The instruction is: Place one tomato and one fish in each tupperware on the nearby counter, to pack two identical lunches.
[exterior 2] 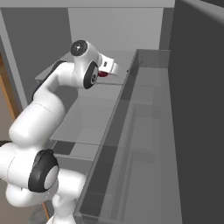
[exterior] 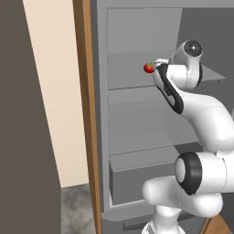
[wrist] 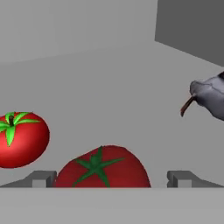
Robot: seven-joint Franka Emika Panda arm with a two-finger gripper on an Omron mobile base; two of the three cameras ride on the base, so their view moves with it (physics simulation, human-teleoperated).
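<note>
The arm (exterior: pixel 205 123) is built of thick, rounded, glossy white segments. Dark, near-black bands ring its joints, one wide band (exterior: pixel 192 171) at the lower right of the left base view. A round dark cap with a pale centre (exterior 2: pixel 79 47) closes the top joint at the upper left of the right base view. A narrow black strip (exterior: pixel 170 91) curves along the upper link.

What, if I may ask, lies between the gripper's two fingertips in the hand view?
A red tomato sits between the open gripper's fingertips in the hand view; a second tomato lies off to the side.
</note>
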